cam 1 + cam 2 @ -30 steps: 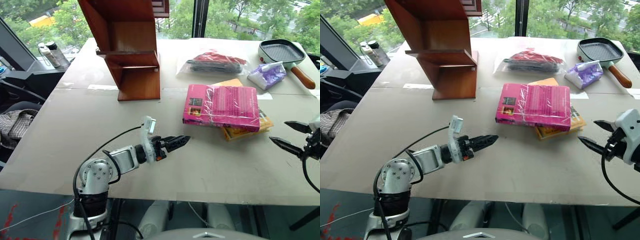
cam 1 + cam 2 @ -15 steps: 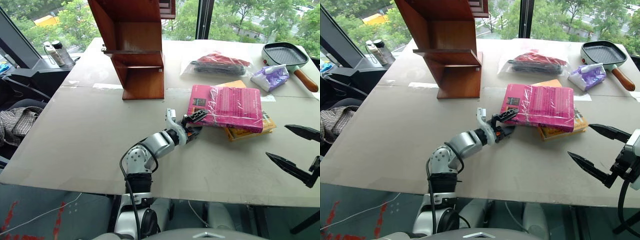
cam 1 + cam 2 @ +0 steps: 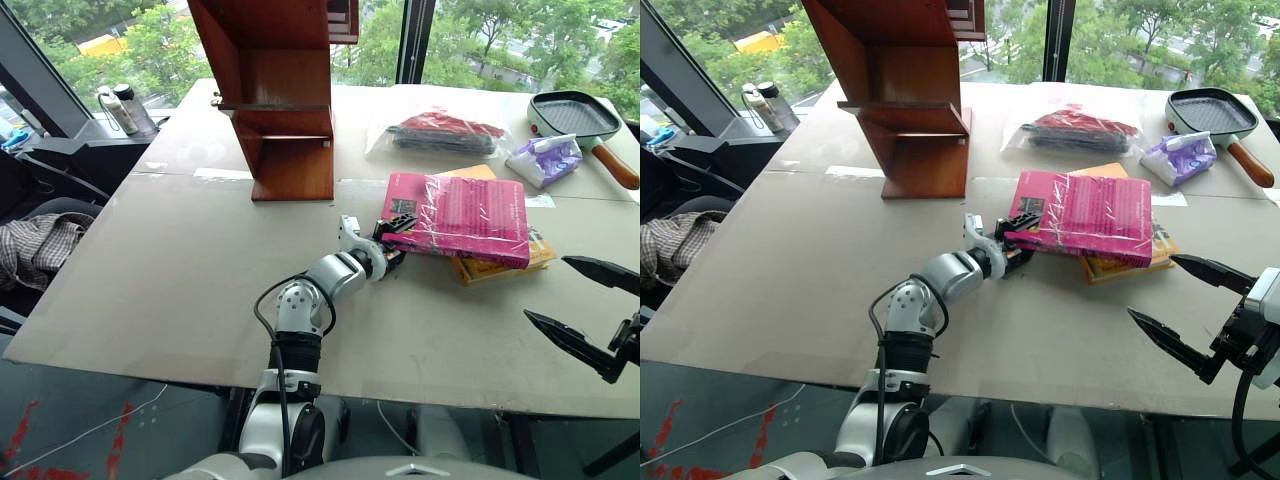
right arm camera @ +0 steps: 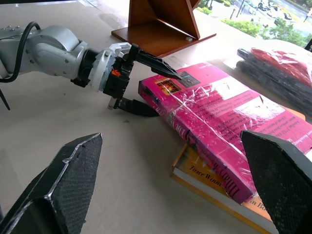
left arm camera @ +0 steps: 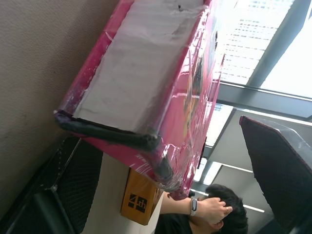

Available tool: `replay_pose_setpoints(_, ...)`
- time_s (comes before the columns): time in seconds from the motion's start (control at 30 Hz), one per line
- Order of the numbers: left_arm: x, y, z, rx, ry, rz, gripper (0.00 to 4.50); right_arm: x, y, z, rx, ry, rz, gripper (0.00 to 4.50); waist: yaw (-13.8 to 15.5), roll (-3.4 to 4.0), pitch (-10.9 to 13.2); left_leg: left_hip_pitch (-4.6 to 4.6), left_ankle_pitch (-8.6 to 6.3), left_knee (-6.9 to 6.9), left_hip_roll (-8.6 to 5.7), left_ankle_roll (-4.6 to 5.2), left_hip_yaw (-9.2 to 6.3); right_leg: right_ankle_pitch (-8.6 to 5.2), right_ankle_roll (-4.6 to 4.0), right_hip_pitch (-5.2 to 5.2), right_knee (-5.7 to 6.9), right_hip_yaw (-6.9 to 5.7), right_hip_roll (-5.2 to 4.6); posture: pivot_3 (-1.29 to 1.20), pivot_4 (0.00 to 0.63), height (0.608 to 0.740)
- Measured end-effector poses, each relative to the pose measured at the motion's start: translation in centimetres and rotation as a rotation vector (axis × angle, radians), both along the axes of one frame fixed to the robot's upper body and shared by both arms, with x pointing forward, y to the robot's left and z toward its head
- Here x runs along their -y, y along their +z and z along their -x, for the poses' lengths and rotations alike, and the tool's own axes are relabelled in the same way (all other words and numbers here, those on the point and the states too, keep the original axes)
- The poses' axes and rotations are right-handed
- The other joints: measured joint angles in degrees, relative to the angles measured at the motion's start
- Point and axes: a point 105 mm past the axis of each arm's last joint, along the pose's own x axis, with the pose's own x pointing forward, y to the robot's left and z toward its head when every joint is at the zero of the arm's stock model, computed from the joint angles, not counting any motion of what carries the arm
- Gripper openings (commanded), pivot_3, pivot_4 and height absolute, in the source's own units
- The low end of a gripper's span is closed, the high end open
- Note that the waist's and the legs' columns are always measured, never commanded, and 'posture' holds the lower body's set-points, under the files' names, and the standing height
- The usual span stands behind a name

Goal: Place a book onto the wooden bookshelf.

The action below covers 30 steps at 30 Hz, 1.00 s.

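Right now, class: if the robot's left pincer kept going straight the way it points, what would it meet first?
The pink book: the open left pincer already straddles its near corner, one finger above the cover, one below, so the book's edge comes first.

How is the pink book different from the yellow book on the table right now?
The pink book is wrapped in glossy clear plastic; the yellow book shows no such wrap. The pink book lies on top, its cover in full view; the yellow book lies underneath, mostly hidden. The left claw straddles a corner of the pink book; no claw is at the yellow one. Both lie flat on the table.
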Motion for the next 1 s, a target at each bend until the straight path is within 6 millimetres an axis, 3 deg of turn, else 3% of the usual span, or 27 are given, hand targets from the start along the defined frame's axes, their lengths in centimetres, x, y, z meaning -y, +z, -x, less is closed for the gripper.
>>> replay_pose_setpoints(0.1,0.3,-0.8,-0.2,-0.008,0.010,-0.008,3.73,-0.3,-0.1,-0.2,0.008,0.002,-0.010,4.50,0.1,0.01,-0.1,0.42,-0.06,-0.02,0.00,0.00,0.09,-0.12,0.18,0.44,-0.08,-0.05,0.00,0.00,0.150,0.740)
replay_pose_setpoints(0.13,0.4,-1.0,-0.3,-0.002,0.013,-0.017,3.20,-0.4,-0.1,-0.3,0.013,0.001,-0.012,4.50,0.0,0.04,-0.2,0.44,-0.15,-0.02,0.01,-0.15,0.09,-0.14,0.23,0.45,-0.11,-0.05,0.00,0.00,0.150,0.740)
replay_pose_setpoints(0.17,0.5,-1.3,-0.4,0.005,0.017,-0.031,3.07,-0.4,-0.2,-0.4,0.017,-0.003,-0.013,4.50,0.0,0.09,-0.3,0.45,-0.16,-0.03,0.01,-0.16,0.09,-0.14,0.24,0.47,-0.12,-0.04,0.00,0.00,0.150,0.740)
replay_pose_setpoints(0.2,0.6,-1.5,-0.4,0.014,0.020,-0.044,2.38,-0.5,-0.3,-0.5,0.015,-0.004,-0.015,4.50,-0.1,0.14,-0.4,0.46,-0.16,-0.03,0.01,-0.15,0.09,-0.14,0.24,0.47,-0.13,-0.03,0.00,0.00,0.150,0.740)
replay_pose_setpoints(0.43,0.3,-0.9,-1.2,0.117,0.058,0.020,0.09,-1.5,-0.6,-1.2,0.040,0.018,-0.027,4.50,0.0,0.29,-0.6,0.47,-0.14,-0.03,0.03,-0.13,0.01,-0.13,0.25,0.47,-0.13,-0.12,0.02,0.00,0.150,0.740)
replay_pose_setpoints(0.57,-0.1,-0.2,-2.0,0.185,0.066,-0.024,0.01,-1.5,-0.5,-1.9,0.063,0.016,-0.036,4.50,-0.2,0.18,-0.5,0.42,-0.13,-0.03,0.02,-0.12,0.01,-0.09,0.29,0.43,-0.12,-0.08,0.03,0.00,0.150,0.740)
replay_pose_setpoints(0.6,-0.2,1.4,-3.2,0.248,0.069,-0.073,0.01,-1.6,-0.5,-2.1,0.067,0.017,-0.038,4.50,-0.2,0.14,-0.4,0.34,-0.12,-0.03,0.03,-0.12,0.00,-0.06,0.28,0.35,-0.12,-0.08,0.08,0.00,0.150,0.740)
replay_pose_setpoints(0.67,-0.2,3.2,-3.9,0.312,0.081,-0.102,0.01,-1.7,-0.5,-2.4,0.072,0.023,-0.042,4.50,-0.2,0.04,-0.2,0.06,-0.03,-0.03,0.06,0.01,0.00,-0.02,0.29,0.08,-0.13,-0.08,0.15,0.00,0.150,0.740)
replay_pose_setpoints(0.73,-0.4,6.4,-4.5,0.472,0.076,-0.153,0.01,-2.0,-0.4,-2.9,0.087,0.036,-0.053,4.50,-0.4,-0.01,-0.2,-0.30,0.11,-0.02,0.05,-0.21,-0.10,0.15,0.07,-0.23,-0.23,0.02,0.16,0.00,0.150,0.740)
replay_pose_setpoints(0.9,-3.6,9.4,-4.6,0.781,0.032,-0.363,0.01,-2.4,0.4,-3.7,0.132,0.058,-0.070,4.50,-1.7,-0.02,-0.2,-0.76,0.08,-0.27,0.04,-0.21,-0.09,0.10,0.05,-0.76,-0.49,0.12,0.14,0.00,0.150,0.740)
replay_pose_setpoints(1.0,-5.1,12.2,-3.5,1.079,-0.052,-0.536,0.01,-2.2,0.6,-4.3,0.143,0.050,-0.078,4.50,-1.8,-0.01,-0.1,-1.02,0.08,-0.31,0.05,-0.22,-0.08,0.09,0.02,-1.06,-0.52,0.13,0.12,0.00,0.150,0.740)
